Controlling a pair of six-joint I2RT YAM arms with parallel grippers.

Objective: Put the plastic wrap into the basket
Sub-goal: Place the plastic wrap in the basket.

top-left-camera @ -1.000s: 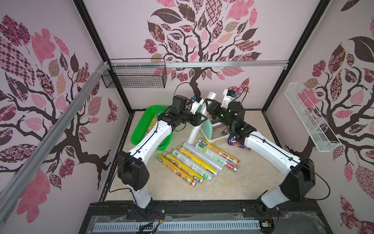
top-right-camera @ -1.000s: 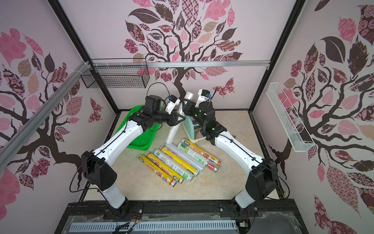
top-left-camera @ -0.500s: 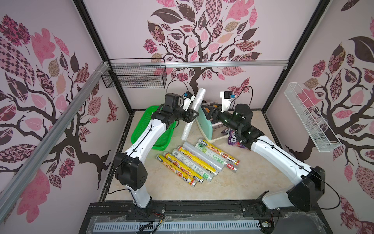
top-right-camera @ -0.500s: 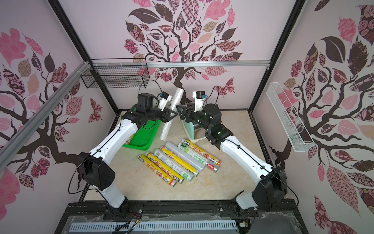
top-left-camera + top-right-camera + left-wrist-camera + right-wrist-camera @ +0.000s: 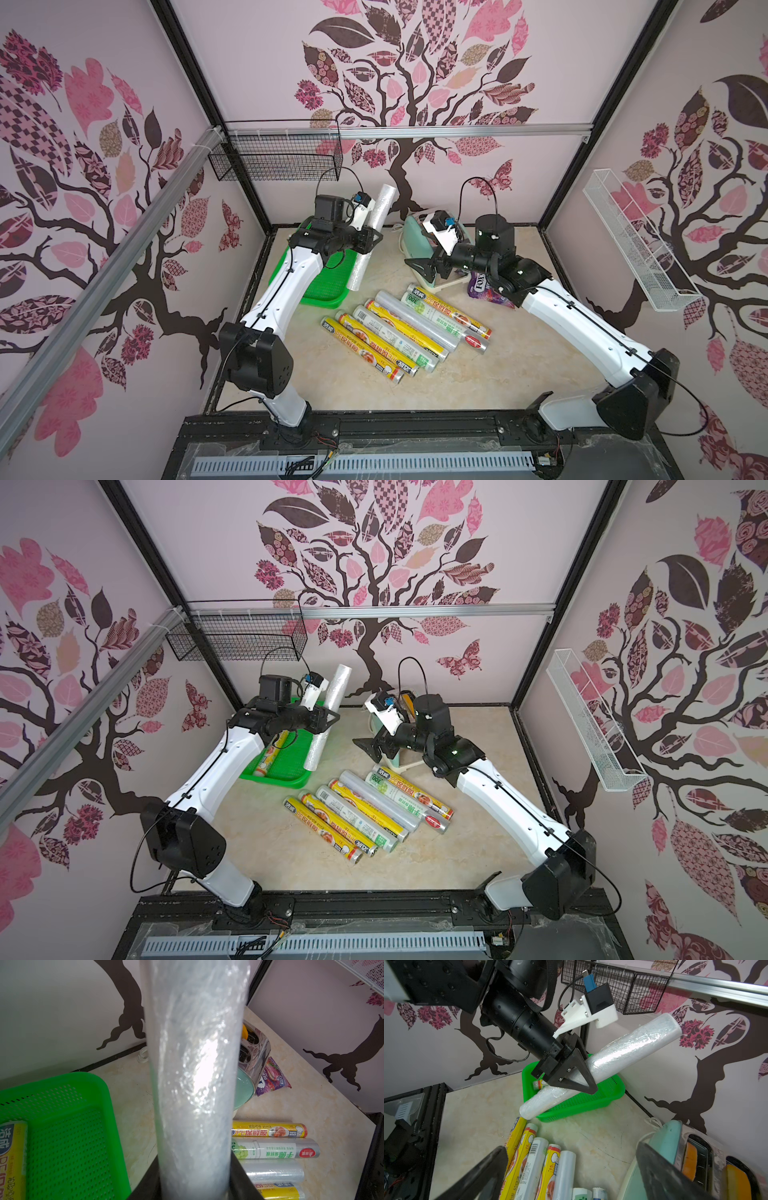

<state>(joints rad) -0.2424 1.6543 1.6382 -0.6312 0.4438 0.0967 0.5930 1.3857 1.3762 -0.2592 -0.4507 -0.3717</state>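
The left gripper (image 5: 371, 240) is pinching a clear plastic wrap roll (image 5: 360, 266) around its middle and holding it aloft, steeply tilted, its top end leaning toward the back wall and its bottom end low over the near right corner of the green basket (image 5: 320, 301). From here I can't quite make out whether that lower end touches the rim or hangs just clear of it. One yellow roll (image 5: 269, 757) already lies in the basket along its left side. The right gripper (image 5: 419, 269) hovers well apart from the held roll with its fingers spread wide and nothing between them, just in front of the mint-green toaster (image 5: 414, 233). On the table below it, a row of rolls (image 5: 405, 332), seven by my count, lies side by side on a slant, near the basket but outside it.
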